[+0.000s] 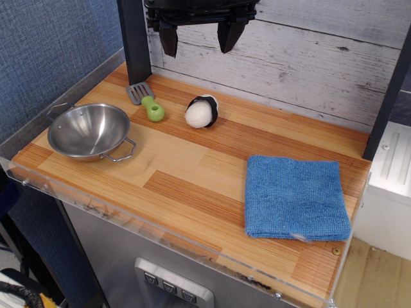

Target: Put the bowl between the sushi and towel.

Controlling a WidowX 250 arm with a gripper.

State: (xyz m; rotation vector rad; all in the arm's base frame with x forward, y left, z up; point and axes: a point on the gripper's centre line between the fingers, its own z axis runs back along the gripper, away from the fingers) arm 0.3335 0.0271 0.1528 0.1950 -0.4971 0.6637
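The shiny steel bowl [88,130] with two wire loop handles sits at the left end of the wooden table top, empty. The sushi [201,111], a white rice ball with a black band, lies near the back middle. The blue towel [295,197] lies flat at the right front, its white tag at the near edge. My gripper [198,38] hangs high at the back, above and behind the sushi, jaws open and empty, far from the bowl.
A grey spatula with a green handle [146,100] lies between the bowl and the sushi. A dark post [133,40] stands at the back left. A clear acrylic rim [160,226] edges the table front. A whitewashed plank wall [308,70] runs behind.
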